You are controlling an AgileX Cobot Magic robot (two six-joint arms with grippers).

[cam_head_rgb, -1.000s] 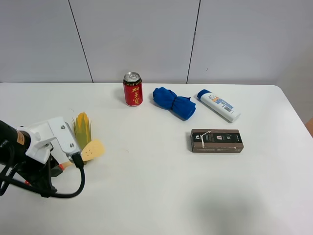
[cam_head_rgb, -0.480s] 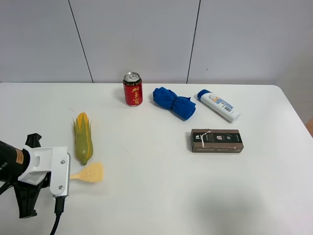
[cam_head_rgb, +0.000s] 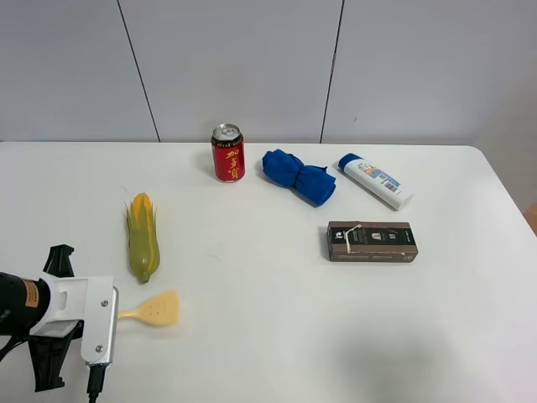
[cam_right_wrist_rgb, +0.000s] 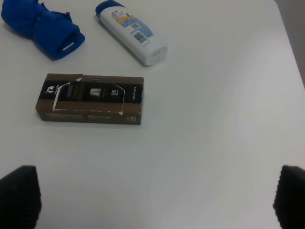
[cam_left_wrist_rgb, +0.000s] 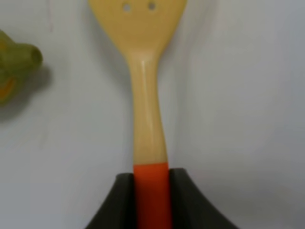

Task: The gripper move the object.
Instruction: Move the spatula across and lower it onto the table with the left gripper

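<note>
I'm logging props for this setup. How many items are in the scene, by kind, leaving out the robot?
Can: 1
Cloth: 1
Bottle: 1
Box: 1
Corn: 1
Spatula: 1
Total: 6

white table | corn cob | red can | blue cloth | bottle | brown box

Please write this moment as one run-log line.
left gripper: shut on spatula handle | spatula: apart from corn cob | right gripper: open, holding nothing
</note>
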